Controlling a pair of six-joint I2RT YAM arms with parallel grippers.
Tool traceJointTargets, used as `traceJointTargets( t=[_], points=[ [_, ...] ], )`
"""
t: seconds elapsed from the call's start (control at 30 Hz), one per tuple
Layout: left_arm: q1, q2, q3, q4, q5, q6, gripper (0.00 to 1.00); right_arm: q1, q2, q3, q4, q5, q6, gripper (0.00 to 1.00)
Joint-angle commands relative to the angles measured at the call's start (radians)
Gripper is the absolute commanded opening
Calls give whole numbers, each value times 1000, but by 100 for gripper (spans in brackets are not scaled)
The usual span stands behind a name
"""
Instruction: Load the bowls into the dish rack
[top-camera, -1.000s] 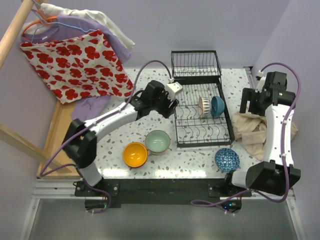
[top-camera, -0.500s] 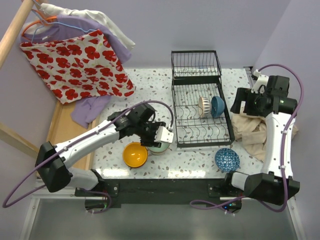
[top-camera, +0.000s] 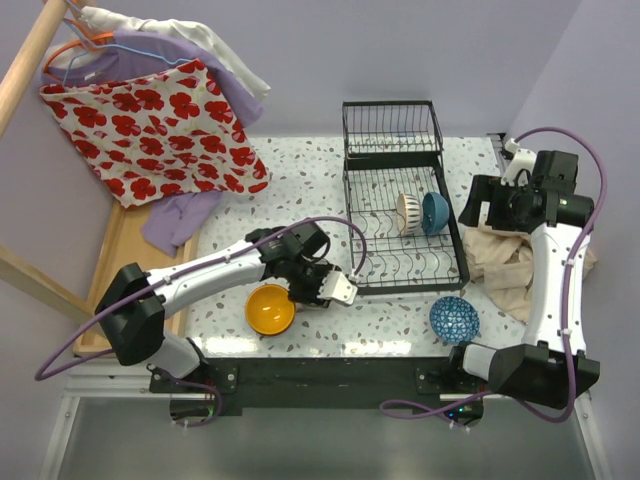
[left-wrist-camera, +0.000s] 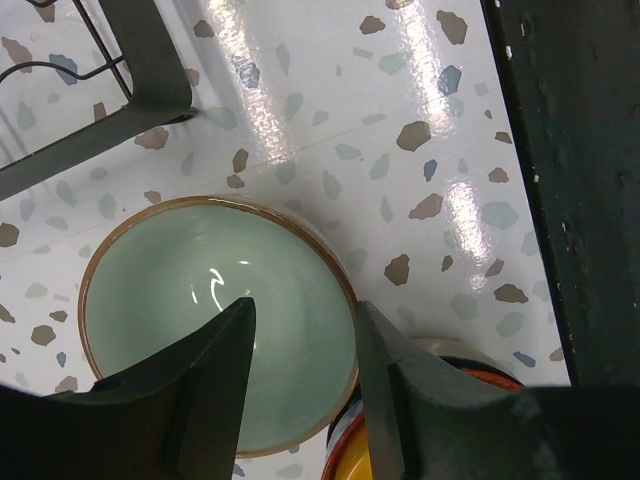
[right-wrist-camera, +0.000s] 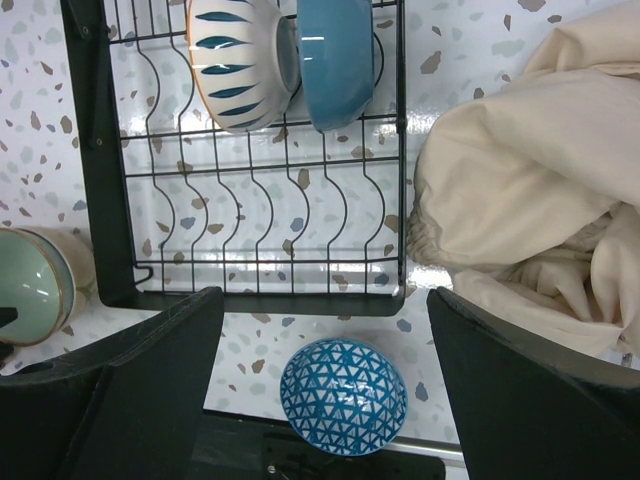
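Left gripper (left-wrist-camera: 303, 315): jaws are held narrowly parted astride the rim of the pale green bowl (left-wrist-camera: 170, 300) directly beneath. Right gripper (right-wrist-camera: 322, 295): jaws are spread wide, nothing held. The dish rack (right-wrist-camera: 110, 200) is seen below and ahead of it.

Left gripper (top-camera: 322, 288) low center, beside orange bowl (top-camera: 270, 309). Dish rack (top-camera: 395, 265) holds cream bowl (top-camera: 408, 213), blue bowl (top-camera: 435, 212).

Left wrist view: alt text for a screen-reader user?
A pale green bowl sits on a speckled table, with the open left claw straddling its rim, one finger inside and one outside. The edge of an orange bowl shows below, and a dish rack corner at upper left.
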Motion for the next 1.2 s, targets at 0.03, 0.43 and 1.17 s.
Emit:
traceJointTargets(
  t=[0.03, 0.43, 1.17],
  points=[
    [-22, -4, 9, 6, -3, -14, 49, -5, -4, 2, 17, -24, -9, 87],
    [-47, -10, 11, 36, -49, -109, 54, -4, 9, -3, 20, -27, -5, 87],
    [-54, 29, 23, 67, -73, -243, 24, -5, 24, 8, 2, -14, -20, 87]
  ],
)
